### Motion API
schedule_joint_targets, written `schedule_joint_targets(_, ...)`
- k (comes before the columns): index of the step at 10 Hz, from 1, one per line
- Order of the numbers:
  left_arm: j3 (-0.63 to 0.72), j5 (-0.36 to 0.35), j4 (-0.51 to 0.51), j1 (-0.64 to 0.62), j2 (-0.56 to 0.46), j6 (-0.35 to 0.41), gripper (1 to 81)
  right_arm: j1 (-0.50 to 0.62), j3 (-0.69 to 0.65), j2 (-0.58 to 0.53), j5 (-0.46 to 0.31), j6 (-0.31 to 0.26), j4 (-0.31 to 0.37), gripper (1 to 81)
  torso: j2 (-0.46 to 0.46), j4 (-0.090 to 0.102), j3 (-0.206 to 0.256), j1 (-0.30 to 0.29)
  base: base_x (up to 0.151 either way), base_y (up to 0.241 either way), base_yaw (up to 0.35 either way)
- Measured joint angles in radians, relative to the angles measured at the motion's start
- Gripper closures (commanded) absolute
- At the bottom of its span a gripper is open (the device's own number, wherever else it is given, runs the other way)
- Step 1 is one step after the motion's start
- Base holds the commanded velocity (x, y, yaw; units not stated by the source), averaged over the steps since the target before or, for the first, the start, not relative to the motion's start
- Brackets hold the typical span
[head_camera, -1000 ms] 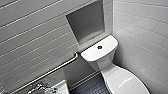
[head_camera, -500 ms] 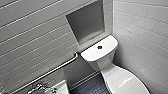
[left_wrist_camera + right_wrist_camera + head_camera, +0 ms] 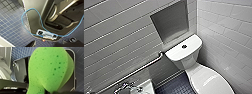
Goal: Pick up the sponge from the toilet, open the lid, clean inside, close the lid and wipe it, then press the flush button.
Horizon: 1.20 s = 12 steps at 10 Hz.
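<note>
The sponge (image 3: pixel 50 69) is off the toilet (image 3: pixel 196 67) and looks pinched in my right fingers (image 3: pixel 55 92), folded up above the blue floor (image 3: pixel 18 52), so I'd call the pickup done. The lid (image 3: pixel 209 81) is down and there's no telling if the bowl's been cleaned. The flush button (image 3: pixel 184 46) sits in the middle of the tank top. My guess is that opening, scrubbing, closing, wiping and flushing are all left.
</note>
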Motion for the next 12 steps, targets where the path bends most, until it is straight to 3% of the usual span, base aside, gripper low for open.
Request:
schedule_joint_targets(1,0.000,0.004,0.000,0.005,-0.002,0.000,1.0,-0.012,-0.024,0.038,-0.010,0.000,-0.020,81.1,0.027,-0.009,0.014,-0.018,0.000,0.000,0.000)
schedule_joint_targets(4,-0.001,-0.001,0.000,-0.001,-0.002,0.000,1.0,-0.022,-0.075,0.079,-0.007,-0.001,-0.044,81.1,0.132,-0.080,0.081,-0.087,0.000,0.000,0.000)
schedule_joint_targets(7,-0.003,-0.002,0.000,0.002,-0.007,0.000,1.0,-0.035,-0.094,0.112,-0.012,-0.002,-0.052,81.1,0.242,-0.138,0.178,-0.159,0.000,0.000,0.000)
schedule_joint_targets(12,-0.006,-0.001,0.000,0.008,-0.010,0.000,1.0,-0.042,-0.152,0.163,-0.023,-0.003,-0.055,81.1,0.427,-0.215,0.349,-0.282,0.000,0.000,0.000)
